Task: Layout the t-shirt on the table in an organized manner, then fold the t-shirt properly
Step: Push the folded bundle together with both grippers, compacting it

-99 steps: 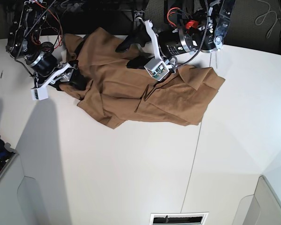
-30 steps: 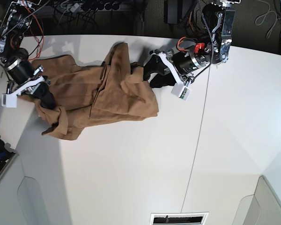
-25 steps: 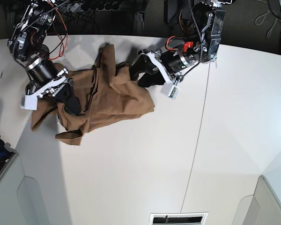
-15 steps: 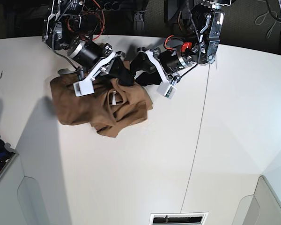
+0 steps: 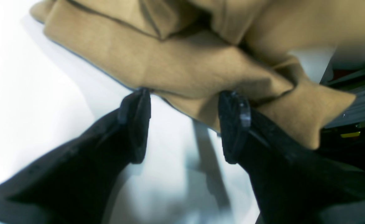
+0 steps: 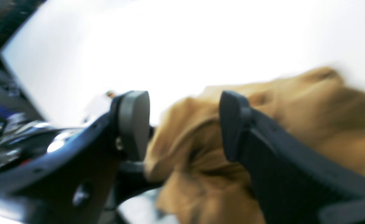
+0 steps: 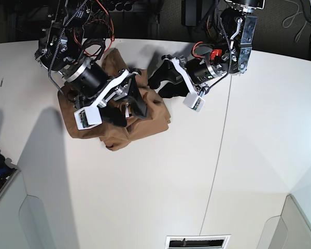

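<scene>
the t-shirt (image 7: 145,116) is seen in a plain tan-brown, without print or pattern, with a small white tag (image 7: 125,110) showing on it. the table (image 7: 160,181) is rendered in matte white, crossed by a thin dark seam line (image 7: 216,155). the fingers (image 5: 132,124) of the left gripper (image 5: 184,124) are shown in black, and those of the right gripper (image 6: 182,124) in dark grey to black. white housings and red wiring (image 7: 101,21) are seen on the arms.

One t-shirt (image 7: 145,122), one table (image 7: 160,192), and two robot arms, each with two fingers.
</scene>
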